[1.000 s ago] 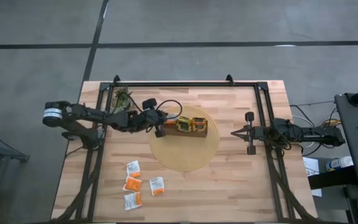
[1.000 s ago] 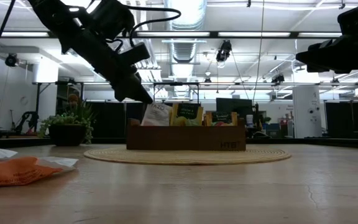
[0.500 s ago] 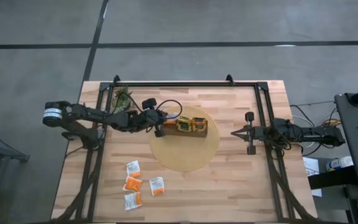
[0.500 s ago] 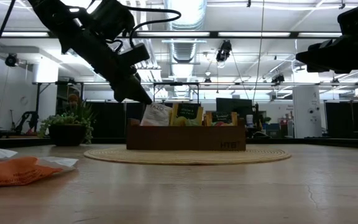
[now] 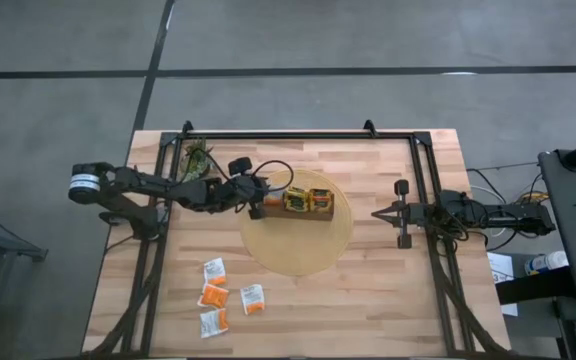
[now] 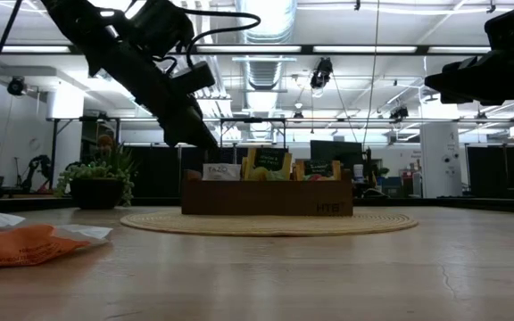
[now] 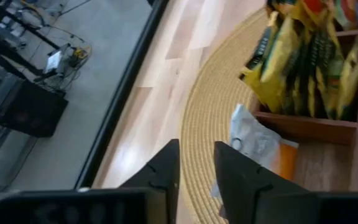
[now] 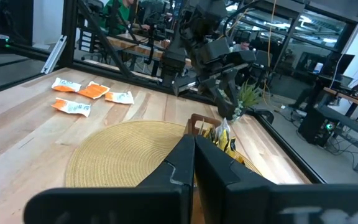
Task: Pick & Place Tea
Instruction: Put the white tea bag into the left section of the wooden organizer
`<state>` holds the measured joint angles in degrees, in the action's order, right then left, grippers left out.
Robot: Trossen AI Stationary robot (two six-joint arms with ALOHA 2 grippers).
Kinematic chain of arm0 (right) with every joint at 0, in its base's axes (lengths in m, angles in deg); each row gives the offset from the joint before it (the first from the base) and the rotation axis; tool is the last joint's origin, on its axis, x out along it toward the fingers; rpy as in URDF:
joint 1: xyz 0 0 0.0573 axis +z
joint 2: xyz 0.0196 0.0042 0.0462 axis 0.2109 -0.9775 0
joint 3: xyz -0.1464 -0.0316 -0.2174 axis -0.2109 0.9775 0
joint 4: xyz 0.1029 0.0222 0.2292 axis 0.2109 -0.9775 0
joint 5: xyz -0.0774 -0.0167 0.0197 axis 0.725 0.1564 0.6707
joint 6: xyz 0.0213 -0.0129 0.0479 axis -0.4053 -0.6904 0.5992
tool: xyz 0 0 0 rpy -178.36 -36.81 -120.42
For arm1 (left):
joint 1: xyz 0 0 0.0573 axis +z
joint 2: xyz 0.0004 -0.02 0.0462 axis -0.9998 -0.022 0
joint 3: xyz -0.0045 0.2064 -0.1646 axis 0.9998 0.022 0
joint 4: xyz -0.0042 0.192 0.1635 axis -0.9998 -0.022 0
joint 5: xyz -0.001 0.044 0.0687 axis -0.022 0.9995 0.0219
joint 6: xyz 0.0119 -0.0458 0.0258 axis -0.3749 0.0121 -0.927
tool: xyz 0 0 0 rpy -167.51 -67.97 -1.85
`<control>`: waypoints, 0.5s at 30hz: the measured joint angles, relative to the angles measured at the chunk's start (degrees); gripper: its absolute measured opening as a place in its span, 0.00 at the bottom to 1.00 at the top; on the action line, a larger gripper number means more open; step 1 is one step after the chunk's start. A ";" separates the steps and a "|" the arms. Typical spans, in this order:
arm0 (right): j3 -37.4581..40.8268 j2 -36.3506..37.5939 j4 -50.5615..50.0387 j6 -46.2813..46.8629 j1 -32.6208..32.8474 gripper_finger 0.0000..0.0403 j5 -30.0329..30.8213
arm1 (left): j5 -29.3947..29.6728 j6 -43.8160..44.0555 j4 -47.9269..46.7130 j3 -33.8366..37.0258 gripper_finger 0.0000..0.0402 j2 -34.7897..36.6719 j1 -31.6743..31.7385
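Woven round mat (image 5: pixel 296 232) bears wooden tray (image 6: pixel 268 197); left end effector (image 7: pixel 195 163) slightly parted, empty, above crinkled sachet (image 7: pixel 252 138).

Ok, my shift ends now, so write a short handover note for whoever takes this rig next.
Left end effector: open above the tray's end compartment, white-and-orange sachet just dropped in.
Right end effector: shut, parked at the table's right side.
Done: yellow sachets fill the other compartments.
Left: four sachets lie loose at the table's front left.
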<state>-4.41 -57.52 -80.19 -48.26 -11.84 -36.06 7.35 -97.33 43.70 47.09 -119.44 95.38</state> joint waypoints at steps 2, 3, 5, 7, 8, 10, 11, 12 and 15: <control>0.00 0.01 0.00 0.00 0.00 0.02 0.00 | 1.61 0.42 -0.18 -0.39 0.26 0.15 -0.18; 0.00 0.01 0.01 0.00 0.00 0.02 0.00 | 2.30 0.75 -0.80 -0.61 0.28 0.33 -0.32; 0.00 -0.01 0.01 0.00 0.00 0.02 0.02 | 3.29 1.44 -3.73 -1.53 0.29 0.90 -0.81; 0.00 0.00 0.01 0.00 0.00 0.02 0.02 | 3.73 2.28 -8.41 -2.82 0.30 1.88 -1.61; 0.00 0.01 0.01 0.00 0.00 0.02 0.02 | 3.78 3.04 -10.60 -3.54 0.30 2.46 -2.12; 0.00 0.00 0.00 0.00 0.01 0.02 0.02 | 3.80 4.58 -14.51 -4.66 0.30 3.92 -3.28; 0.00 0.01 0.01 0.00 0.00 0.02 0.02 | 3.80 5.22 -15.94 -4.98 0.30 4.68 -3.94; 0.00 0.01 0.00 0.00 0.02 0.02 0.01 | 3.78 5.62 -16.75 -5.19 0.30 5.49 -4.65; 0.00 0.01 0.01 0.00 0.02 0.02 0.00 | 3.79 5.68 -17.53 -5.22 0.30 8.51 -7.09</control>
<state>-4.41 -57.51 -80.18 -48.26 -11.82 -36.06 11.14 -91.65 26.18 41.87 -110.93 88.29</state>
